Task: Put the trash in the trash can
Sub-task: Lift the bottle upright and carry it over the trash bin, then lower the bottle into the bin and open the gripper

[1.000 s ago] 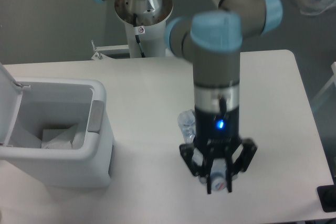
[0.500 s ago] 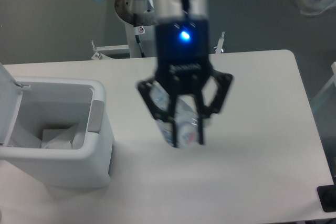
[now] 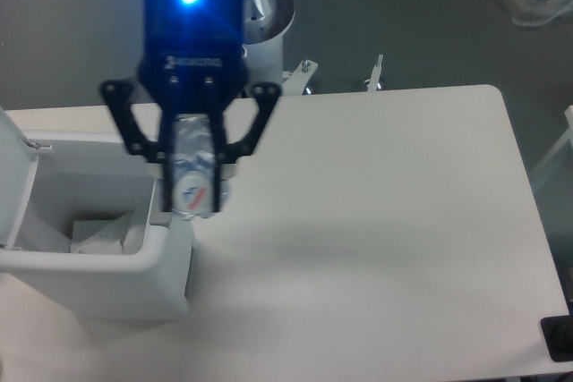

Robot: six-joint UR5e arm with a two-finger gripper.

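Moved left since the earlier frame: gripper (image 3: pixel 192 190) carried from mid-desk to the right rim of the trash can (image 3: pixel 98 270), bottle (image 3: pixel 195 176) with it. Behind the gripper and bottle, the trash can sits at 8 o'clock on the white desk (image 3: pixel 376 239), lid (image 3: pixel 13 176) hinged up on its left side. Crumpled white wrapper (image 3: pixel 100 234) lies inside at the bottom. Grey tab on the right rim is partly hidden behind a gripper finger. Gripper fingers (image 3: pixel 164 187) clamped on the clear bluish bottle, which hangs upright, lower end with red-blue label over the can's right edge, off the desk. Blue light glows on the gripper body at 12 o'clock. Farther back, the arm base (image 3: pixel 269 15) stands past the desk edge.
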